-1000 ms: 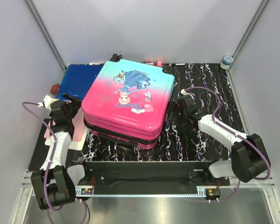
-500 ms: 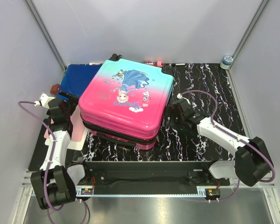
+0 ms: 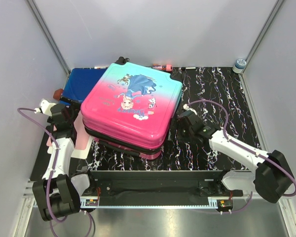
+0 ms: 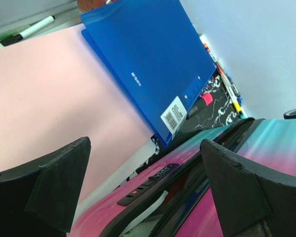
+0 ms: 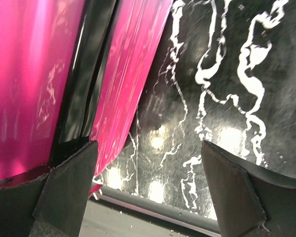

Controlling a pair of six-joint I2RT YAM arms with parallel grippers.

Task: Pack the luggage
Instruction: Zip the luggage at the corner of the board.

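Lying flat at the centre of the table [image 3: 212,89], the luggage [image 3: 130,111] sits between two wide-spread grippers.
Left gripper [image 4: 144,158] stands agape at its 9 o'clock edge, right gripper [image 5: 148,158] agape at 4 o'clock, neither holding anything. Blue folder [image 4: 148,74] at 10 o'clock carries a barcode sticker [image 4: 173,114] and small white print, unreadable. Shell lettering beside the cartoon figure is illegible.
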